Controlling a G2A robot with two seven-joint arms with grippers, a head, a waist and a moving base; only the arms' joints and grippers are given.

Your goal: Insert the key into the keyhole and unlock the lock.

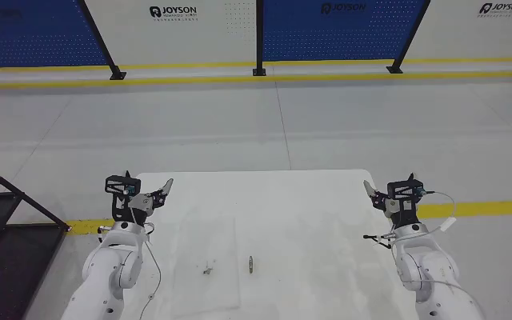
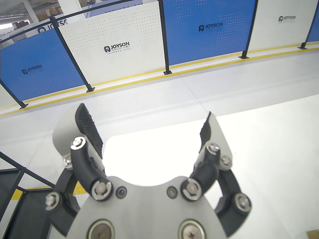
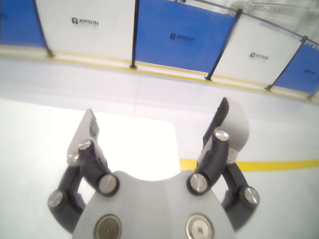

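Two small metal objects lie near the front middle of the white table (image 1: 304, 216): a slim dark piece (image 1: 250, 263) and, to its left, a smaller irregular piece (image 1: 208, 270). They are too small to tell which is the key and which the lock. My left gripper (image 1: 162, 192) (image 2: 145, 114) hovers open over the table's far left corner, nothing between its fingers. Over the far right corner my right gripper (image 1: 373, 195) (image 3: 157, 106) is open too and holds nothing. Both grippers are far from the two objects.
A faint rectangular sheet (image 1: 204, 276) lies on the table under the left object. A black metal frame (image 1: 20, 210) stands off the table's left side. Blue and white fence panels (image 1: 336, 24) line the floor beyond.
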